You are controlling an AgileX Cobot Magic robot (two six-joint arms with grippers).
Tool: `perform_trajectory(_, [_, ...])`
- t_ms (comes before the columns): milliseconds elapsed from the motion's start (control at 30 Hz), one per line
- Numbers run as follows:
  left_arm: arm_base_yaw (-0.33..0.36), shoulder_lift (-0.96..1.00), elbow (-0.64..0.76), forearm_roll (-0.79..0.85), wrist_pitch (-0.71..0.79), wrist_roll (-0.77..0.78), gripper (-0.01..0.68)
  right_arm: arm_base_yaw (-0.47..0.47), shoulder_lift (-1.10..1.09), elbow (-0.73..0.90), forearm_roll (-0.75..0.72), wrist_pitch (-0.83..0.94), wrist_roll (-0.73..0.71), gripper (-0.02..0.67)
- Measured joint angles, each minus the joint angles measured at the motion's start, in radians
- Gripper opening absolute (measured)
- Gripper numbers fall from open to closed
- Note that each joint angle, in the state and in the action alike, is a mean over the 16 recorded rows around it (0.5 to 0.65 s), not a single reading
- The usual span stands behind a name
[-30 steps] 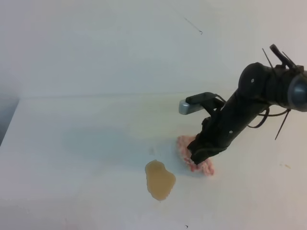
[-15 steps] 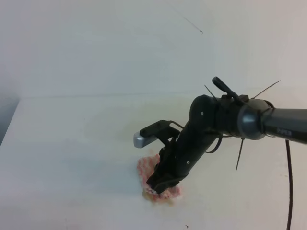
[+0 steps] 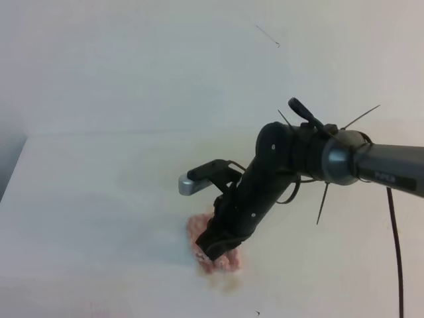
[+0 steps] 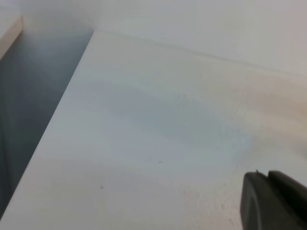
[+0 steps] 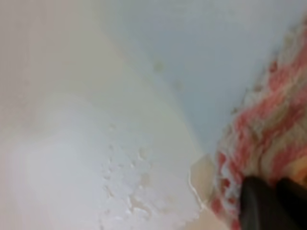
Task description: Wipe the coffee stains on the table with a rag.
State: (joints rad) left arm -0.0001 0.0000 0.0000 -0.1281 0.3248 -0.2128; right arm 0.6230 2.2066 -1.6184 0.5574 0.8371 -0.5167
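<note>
We see the right pincer clamped on the rag, pressing it onto the white surface. A faint coffee stain shows at the rag's 5 o'clock. Left pincer: we cannot tell its state.

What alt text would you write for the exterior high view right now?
The right arm's pincer presses the pink rag onto the white table, over the coffee stains, of which only a faint beige smudge shows at the rag's near edge. The left arm is absent.

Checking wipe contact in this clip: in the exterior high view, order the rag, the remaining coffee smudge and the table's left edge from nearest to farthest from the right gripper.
1. The rag, directly under the right gripper.
2. The coffee smudge, just below the rag.
3. The table's left edge, far left.
</note>
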Motion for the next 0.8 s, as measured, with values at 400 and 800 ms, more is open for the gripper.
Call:
perform_trajectory(400, [0.0,0.0,0.0,0.0,0.0,0.0,-0.001,0.069,0.004,-0.121,-0.008,0.152,0.005,-0.002])
perform_trajectory(800, [0.0,-0.005,0.008,0.0,-0.003,0.0,-0.001,0.098,0.031,-0.122,-0.132,0.201,0.045,-0.003])
